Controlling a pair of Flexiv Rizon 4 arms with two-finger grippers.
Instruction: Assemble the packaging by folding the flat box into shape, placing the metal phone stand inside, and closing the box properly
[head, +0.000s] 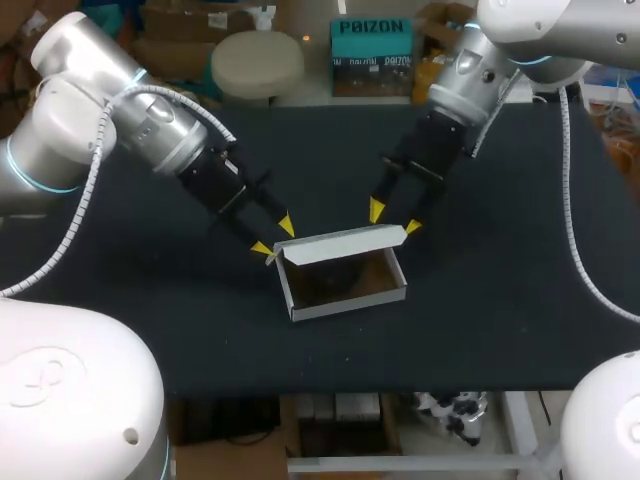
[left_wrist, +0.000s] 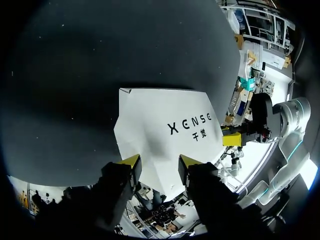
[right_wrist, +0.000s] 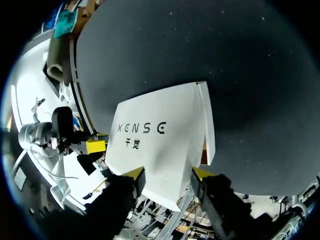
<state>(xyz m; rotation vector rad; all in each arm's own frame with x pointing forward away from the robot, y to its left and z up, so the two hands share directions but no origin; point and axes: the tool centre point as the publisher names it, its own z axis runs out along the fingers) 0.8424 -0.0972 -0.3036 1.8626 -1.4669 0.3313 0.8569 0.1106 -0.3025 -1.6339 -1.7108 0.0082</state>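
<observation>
White box (head: 340, 303) sitting mid-table (head: 500, 300), top open, lid (head: 345, 243) standing up along far edge. L gripper (head: 273, 238) hanging at lid's left end, R gripper (head: 394, 219) at its right end. Both showing fingers spread apart w/ lid edge sitting btwn them; can't confirm contact.

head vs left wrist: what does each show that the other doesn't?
Head only: the box from above, its brown inside open to view, and both arms coming in from the sides.
Left wrist only: the printed outer face of the raised lid, just ahead of the left gripper and its open fingers.
Both: the lid, the left gripper at one back corner, the right gripper at the other, and the black table.
</observation>
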